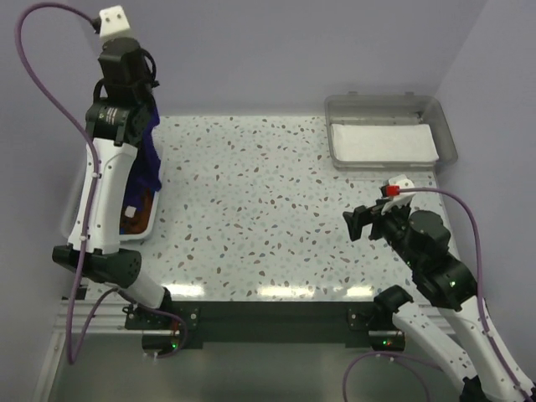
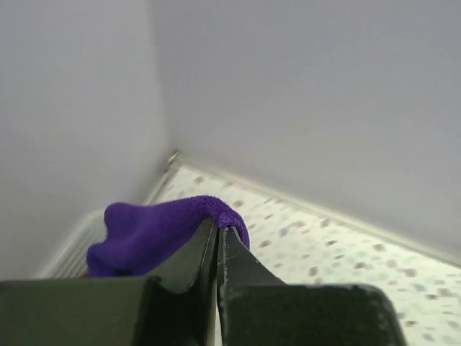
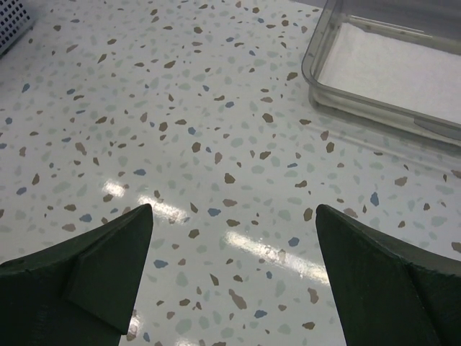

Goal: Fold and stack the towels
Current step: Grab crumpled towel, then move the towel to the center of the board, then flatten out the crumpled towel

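Note:
A deep purple towel (image 2: pixel 148 234) is pinched at one edge between the shut jaws of my left gripper (image 2: pixel 218 226). In the top view that towel (image 1: pixel 151 155) hangs down from the raised left gripper (image 1: pixel 144 107) at the table's far left. Under it, a rust-brown towel (image 1: pixel 134 219) lies in a white basket (image 1: pixel 149 224). My right gripper (image 1: pixel 362 224) hovers well above the speckled table at the right, open, with only bare tabletop between its fingers (image 3: pixel 115 252). Any other towels are hidden behind the left arm.
A grey tray (image 1: pixel 381 102) lined with a flat white sheet (image 1: pixel 381 141) stands at the back right, its clear rim (image 3: pixel 317 65) ahead of the right gripper. Walls close the back and left sides. A corner of the white basket (image 3: pixel 11 21) shows far left.

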